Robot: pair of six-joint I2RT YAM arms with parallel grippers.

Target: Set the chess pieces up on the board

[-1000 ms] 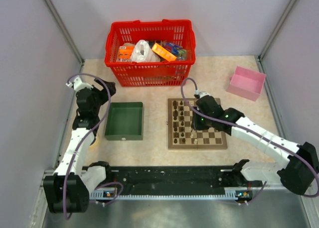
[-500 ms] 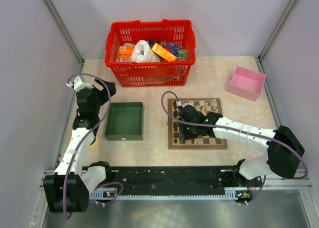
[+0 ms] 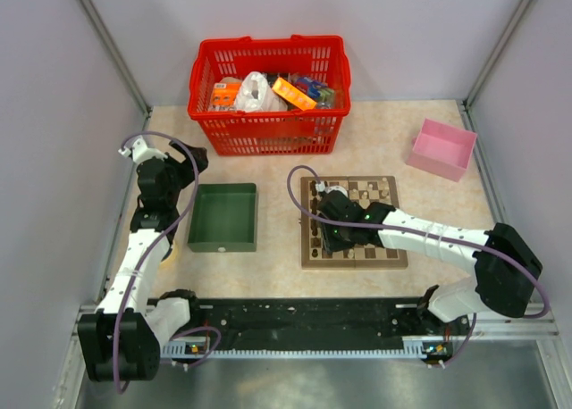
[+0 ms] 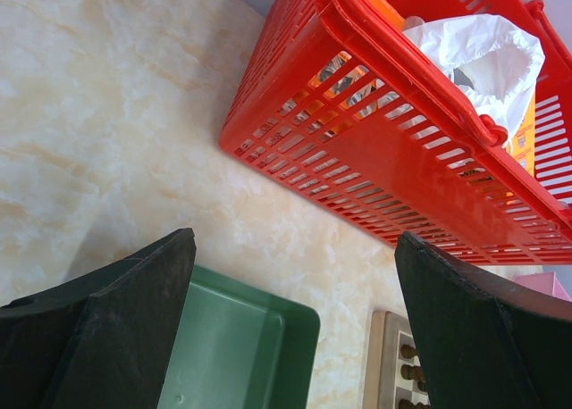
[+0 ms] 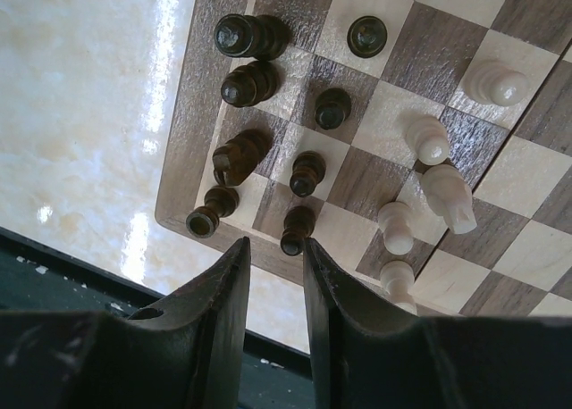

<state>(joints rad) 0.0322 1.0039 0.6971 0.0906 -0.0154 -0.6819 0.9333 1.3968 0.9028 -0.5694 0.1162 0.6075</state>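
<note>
The left end effector (image 4: 295, 248) hangs near the green tray (image 4: 241, 355), fingers spread wide and empty. On the board (image 5: 183, 159), the dark chess pieces (image 5: 308, 170) crowd one rim in two rows, with the pale ones (image 5: 429, 141) just beside them. Setup looks partway done. The right end effector (image 5: 275, 248) hovers over that corner, jaws narrowly parted and gripping nothing, a dark pawn (image 5: 297, 230) just beyond its tips. Next it likely must close its jaws on that dark pawn.
</note>
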